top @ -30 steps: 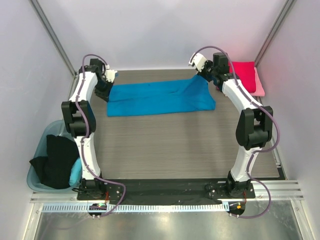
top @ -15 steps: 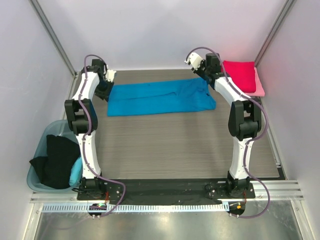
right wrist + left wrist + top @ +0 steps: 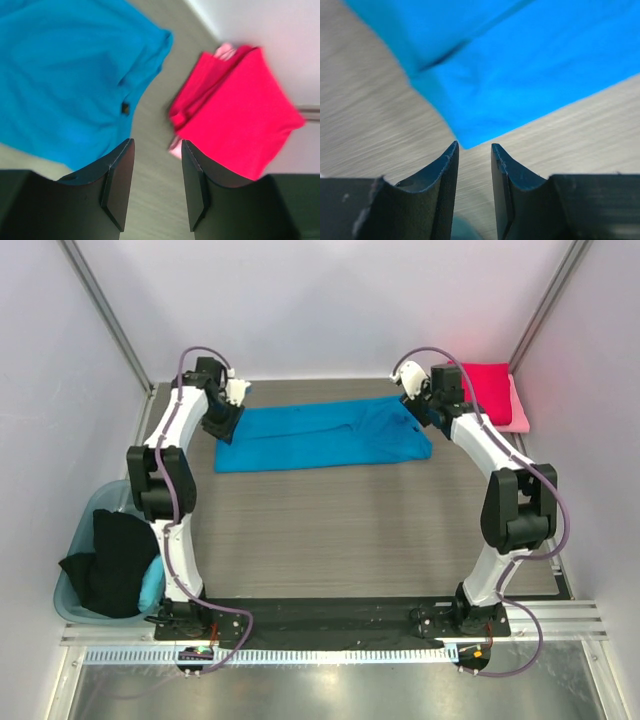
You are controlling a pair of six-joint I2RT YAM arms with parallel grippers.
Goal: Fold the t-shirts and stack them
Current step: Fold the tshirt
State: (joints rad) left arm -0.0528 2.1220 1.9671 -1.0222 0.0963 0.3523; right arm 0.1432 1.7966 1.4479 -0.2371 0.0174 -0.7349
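Observation:
The bright blue t-shirt [image 3: 320,435] lies folded into a long strip across the far part of the table. My left gripper [image 3: 226,422] hovers at its left end. In the left wrist view the gripper [image 3: 474,146] is open and empty, with a corner of the blue t-shirt [image 3: 520,65] just beyond the fingertips. My right gripper [image 3: 418,406] is at the shirt's right end. In the right wrist view the gripper [image 3: 157,142] is open and empty over bare table, between the blue t-shirt [image 3: 65,75] and the folded crimson t-shirt [image 3: 240,115].
The crimson t-shirt [image 3: 485,390] lies on a pale pink t-shirt [image 3: 518,412] at the far right corner. A teal plastic tub [image 3: 78,540] at the near left, off the table's edge, holds a black t-shirt [image 3: 112,560]. Walls close in the back and both sides.
The blue shirt's right end, raised at my right gripper a second ago, now lies flat. The right gripper has shifted right. The left gripper has moved only slightly right at the shirt's left end.

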